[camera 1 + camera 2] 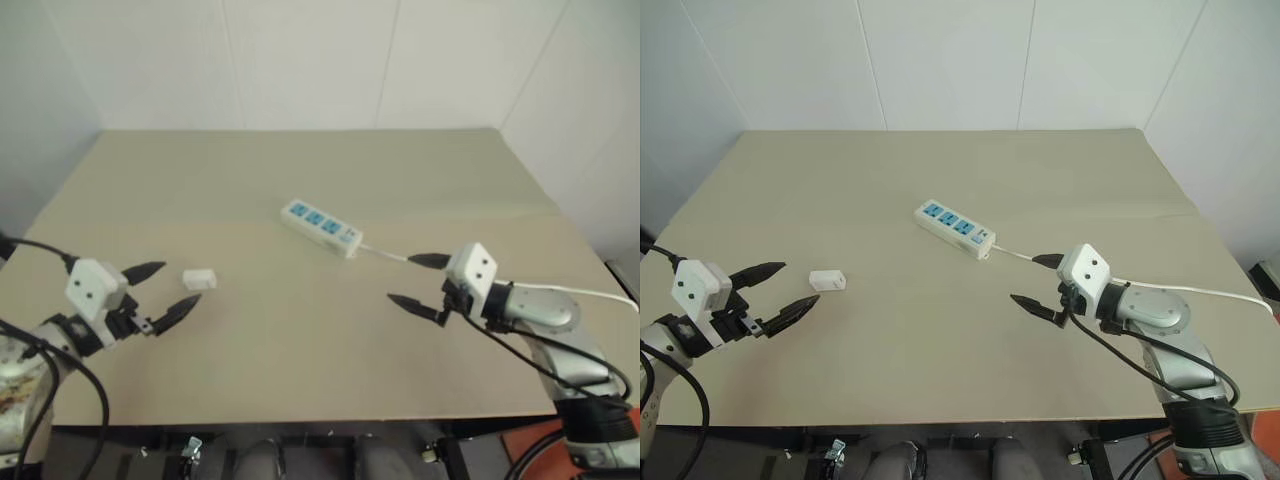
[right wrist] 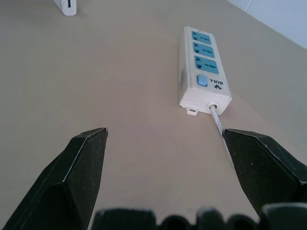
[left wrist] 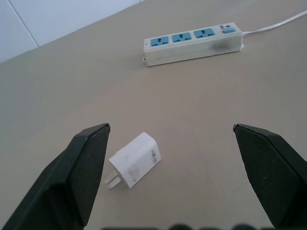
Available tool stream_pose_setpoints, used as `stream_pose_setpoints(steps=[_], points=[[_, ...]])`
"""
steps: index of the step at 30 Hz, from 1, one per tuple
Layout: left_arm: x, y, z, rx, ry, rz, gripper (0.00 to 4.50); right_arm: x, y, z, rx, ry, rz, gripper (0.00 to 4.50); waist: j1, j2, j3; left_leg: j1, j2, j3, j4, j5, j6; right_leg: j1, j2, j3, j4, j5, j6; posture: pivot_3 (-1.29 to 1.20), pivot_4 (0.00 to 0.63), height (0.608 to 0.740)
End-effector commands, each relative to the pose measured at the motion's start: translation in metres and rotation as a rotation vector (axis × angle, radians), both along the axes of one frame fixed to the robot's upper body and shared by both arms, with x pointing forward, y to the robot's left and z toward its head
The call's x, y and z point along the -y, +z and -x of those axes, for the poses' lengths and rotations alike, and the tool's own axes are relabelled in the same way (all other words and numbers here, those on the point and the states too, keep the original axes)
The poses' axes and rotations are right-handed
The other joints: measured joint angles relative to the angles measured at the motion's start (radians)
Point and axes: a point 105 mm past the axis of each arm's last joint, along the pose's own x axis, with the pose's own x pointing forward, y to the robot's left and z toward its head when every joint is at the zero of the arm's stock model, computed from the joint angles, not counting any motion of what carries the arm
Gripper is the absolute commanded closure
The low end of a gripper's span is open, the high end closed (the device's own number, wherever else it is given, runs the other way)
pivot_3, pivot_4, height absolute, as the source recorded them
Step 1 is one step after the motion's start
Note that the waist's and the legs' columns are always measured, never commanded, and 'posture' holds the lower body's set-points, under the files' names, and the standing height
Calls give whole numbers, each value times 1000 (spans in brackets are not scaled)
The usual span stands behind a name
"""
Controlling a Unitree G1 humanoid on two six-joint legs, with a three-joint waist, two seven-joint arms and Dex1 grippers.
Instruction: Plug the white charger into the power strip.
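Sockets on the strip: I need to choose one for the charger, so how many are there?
3, in a row along the top of the strip: one at the far end, one in the middle, one next to the switch at the cord end.

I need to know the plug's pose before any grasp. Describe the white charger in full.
The white charger is a small boxy block that looks like smooth plastic, with faint grey print on one face. Two metal prongs stick out of one end. It lies on its side on the tan table, free of any grip, apart from the power strip and just ahead of the open left gripper, whose fingers do not touch it.
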Motion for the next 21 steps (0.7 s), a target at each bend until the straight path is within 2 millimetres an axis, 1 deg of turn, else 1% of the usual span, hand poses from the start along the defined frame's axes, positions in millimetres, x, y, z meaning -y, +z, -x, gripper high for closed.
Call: stream_pose_setpoints(steps=[1,4,8,10,14,17,21], points=[[5,12,1,48,-13,10,0,-13,8,-11,32,-33,-64,16,-4,0,0,0,0,0,0,0,0,0,0,0,0,0,0,0,150,740],[10,10,0,45,-28,25,0,-29,3,-32,22,-107,-92,16,-11,0,0,1,0,1,0,0,0,0,1,1,1,0,0,0,150,740],[15,11,-1,46,-42,37,0,-47,-14,-66,-22,-220,-51,16,-5,0,0,1,0,0,0,0,0,-1,0,1,2,0,0,0,150,740],[17,12,-1,46,-47,41,0,-52,-22,-81,-38,-276,-17,16,-5,0,0,1,0,0,0,0,0,-1,0,1,2,0,0,0,150,740],[19,12,1,44,-51,46,0,-49,-33,-107,-59,-383,41,16,-1,0,0,-2,0,0,0,0,0,-4,0,0,2,0,-1,0,150,740],[20,12,3,42,-53,49,0,-45,-38,-116,-66,-419,75,16,-3,0,0,-3,0,1,0,0,0,-5,-1,0,2,0,-1,0,150,740],[20,11,7,37,-49,54,0,-39,-38,-124,-82,-436,82,16,-6,0,0,-2,0,1,0,0,0,-5,0,0,3,1,-1,0,150,740]])
